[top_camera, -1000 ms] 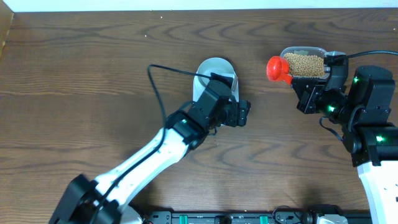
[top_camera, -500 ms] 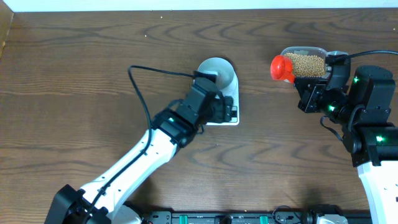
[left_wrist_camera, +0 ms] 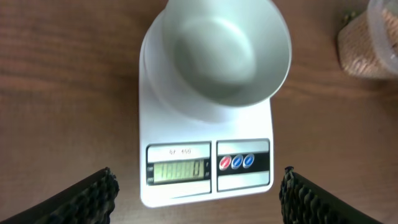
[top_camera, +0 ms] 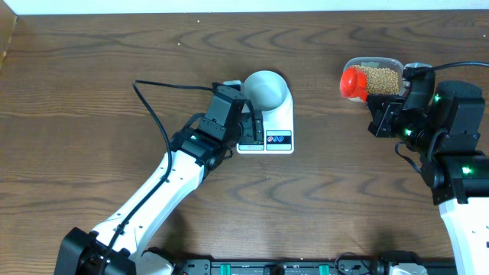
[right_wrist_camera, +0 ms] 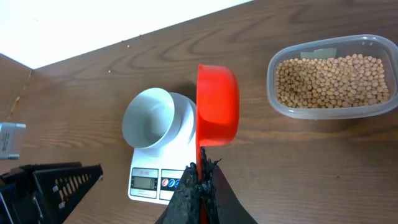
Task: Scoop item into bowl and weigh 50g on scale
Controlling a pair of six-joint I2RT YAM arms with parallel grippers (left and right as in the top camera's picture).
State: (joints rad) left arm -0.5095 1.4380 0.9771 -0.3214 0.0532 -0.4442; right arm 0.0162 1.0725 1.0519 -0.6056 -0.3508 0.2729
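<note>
The white scale lies mid-table, its display lit, with the pale bowl standing empty on its far half. My left gripper hovers open above the scale's near edge, nothing between its fingers. My right gripper is shut on the handle of a red scoop, held in the air beside the clear tub of tan beans. In the overhead view the scoop overlaps the tub's left end, and the right gripper is just below it.
The tub stands at the table's far right, close to the back edge. The left arm's black cable loops over the wood left of the scale. The left fingers show at the lower left of the right wrist view.
My left arm has drawn back to the left over the scale, uncovering the bowl. The right gripper has carried the scoop slightly right, toward the tub.
</note>
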